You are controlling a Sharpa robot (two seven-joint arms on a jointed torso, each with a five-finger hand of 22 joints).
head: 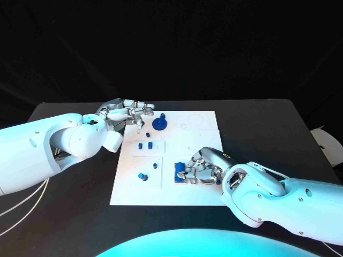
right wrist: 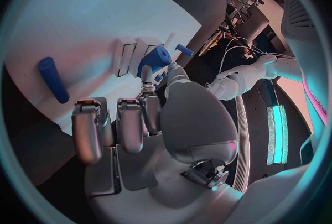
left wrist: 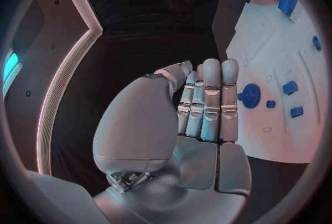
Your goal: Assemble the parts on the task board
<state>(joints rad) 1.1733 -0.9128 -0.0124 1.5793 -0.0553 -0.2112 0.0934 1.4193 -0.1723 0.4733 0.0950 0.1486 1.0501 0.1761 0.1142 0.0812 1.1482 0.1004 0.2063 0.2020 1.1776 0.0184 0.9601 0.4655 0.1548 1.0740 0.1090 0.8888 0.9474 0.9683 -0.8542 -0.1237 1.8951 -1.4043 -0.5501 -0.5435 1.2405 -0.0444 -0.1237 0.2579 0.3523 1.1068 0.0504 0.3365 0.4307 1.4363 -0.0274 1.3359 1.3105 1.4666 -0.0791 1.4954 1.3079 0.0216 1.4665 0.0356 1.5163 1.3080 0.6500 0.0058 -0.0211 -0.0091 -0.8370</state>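
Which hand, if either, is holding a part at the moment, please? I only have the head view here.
Observer: The left wrist view shows the left hand with its fingers straight and side by side, and nothing in them.
Operator: Thank you. Is it touching the blue gear?
Observer: The blue gear sits on the task board close beside those fingers, not between them. I cannot tell whether they touch.
Operator: And the right hand?
Observer: In the right wrist view a blue part sits right at the tips of the right hand's fingers. I cannot tell whether it is gripped.
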